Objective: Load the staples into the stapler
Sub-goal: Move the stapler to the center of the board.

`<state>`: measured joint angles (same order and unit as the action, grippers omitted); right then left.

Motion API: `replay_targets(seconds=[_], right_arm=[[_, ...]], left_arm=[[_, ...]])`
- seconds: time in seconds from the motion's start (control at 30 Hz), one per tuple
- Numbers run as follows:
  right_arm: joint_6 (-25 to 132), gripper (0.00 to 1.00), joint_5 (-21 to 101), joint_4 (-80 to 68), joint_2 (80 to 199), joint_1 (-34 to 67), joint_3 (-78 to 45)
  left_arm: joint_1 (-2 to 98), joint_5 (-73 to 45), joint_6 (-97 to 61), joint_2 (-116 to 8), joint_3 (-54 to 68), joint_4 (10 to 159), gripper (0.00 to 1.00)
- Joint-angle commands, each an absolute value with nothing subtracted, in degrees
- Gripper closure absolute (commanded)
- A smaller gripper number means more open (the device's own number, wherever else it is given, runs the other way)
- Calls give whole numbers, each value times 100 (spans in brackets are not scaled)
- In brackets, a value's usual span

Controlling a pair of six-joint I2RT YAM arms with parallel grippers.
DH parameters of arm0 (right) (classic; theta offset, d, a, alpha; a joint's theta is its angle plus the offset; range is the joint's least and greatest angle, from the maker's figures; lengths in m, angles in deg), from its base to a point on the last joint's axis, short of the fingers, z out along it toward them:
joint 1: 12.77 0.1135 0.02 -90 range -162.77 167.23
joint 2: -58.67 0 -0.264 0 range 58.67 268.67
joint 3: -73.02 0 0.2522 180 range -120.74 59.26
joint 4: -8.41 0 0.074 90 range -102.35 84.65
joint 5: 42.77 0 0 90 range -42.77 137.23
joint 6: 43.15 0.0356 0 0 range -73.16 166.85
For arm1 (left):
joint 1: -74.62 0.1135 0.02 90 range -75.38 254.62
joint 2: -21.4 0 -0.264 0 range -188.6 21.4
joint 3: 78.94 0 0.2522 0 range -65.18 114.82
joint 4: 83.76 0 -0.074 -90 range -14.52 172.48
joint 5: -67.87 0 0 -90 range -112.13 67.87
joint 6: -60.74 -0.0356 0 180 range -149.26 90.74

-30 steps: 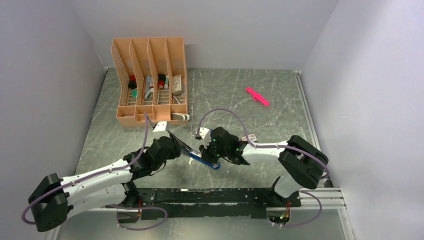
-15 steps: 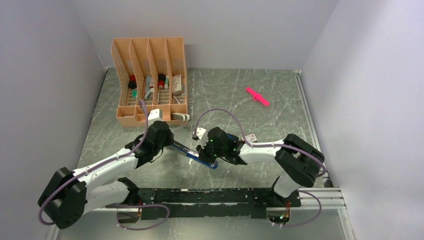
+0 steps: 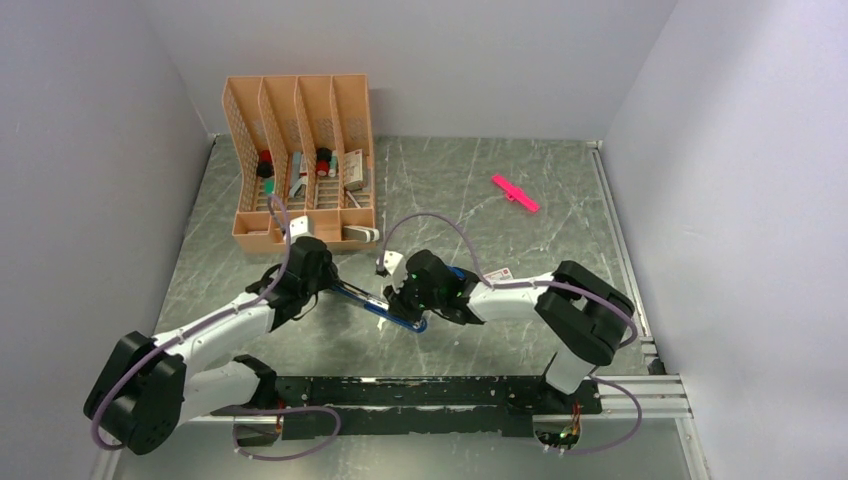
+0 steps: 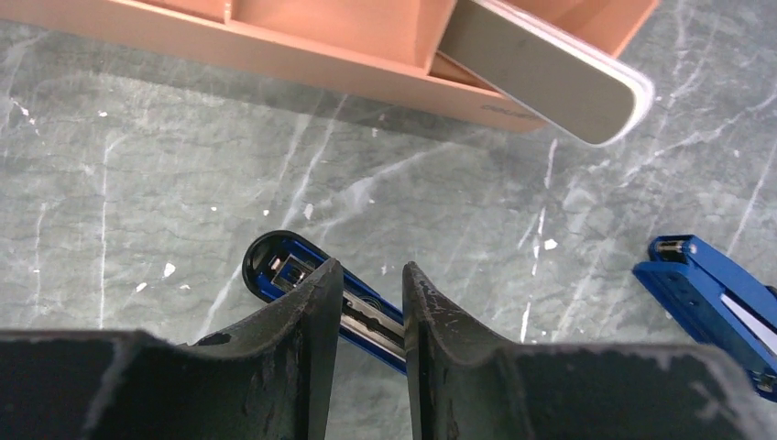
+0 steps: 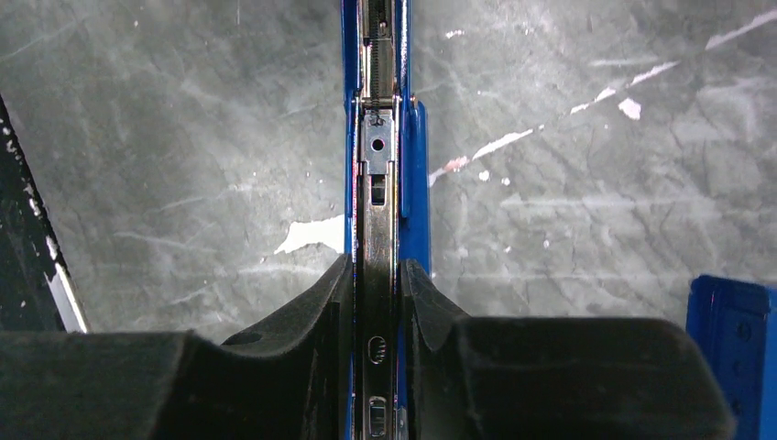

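The stapler lay opened out flat on the table, just toward 6 o'clock of its centre, running from 10 to 4 o'clock. The right gripper was at its 4 o'clock end, fingers pressed tight against both sides of the bare metal rail. The left gripper stood over the rounded blue end at 10 o'clock, fingers narrowly apart with that arm passing between them; whether they pinched it could not be told. A pink-and-white box rested at 3 o'clock, against the right forearm. The staples themselves could not be made out. An orange organizer stood at 10 o'clock and a pink stick lay at 2 o'clock.
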<state>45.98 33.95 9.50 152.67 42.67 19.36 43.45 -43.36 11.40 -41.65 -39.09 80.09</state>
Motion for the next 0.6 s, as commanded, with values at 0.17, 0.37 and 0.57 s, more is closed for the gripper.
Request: replay_targets(seconds=[0.17, 0.37, 0.57], right_arm=[[4436, 94, 3520, 753, 15692, 4313, 1573], [4390, 95, 3654, 906, 15991, 4312, 1389], [4333, 95, 3763, 943, 16368, 4295, 983]], left_arm=[[4833, -3643, 1013, -4609, -4172, 8509, 65], [4982, -3607, 930, -4172, -3972, 8163, 62], [4988, -4178, 721, -3272, -3332, 7217, 50]])
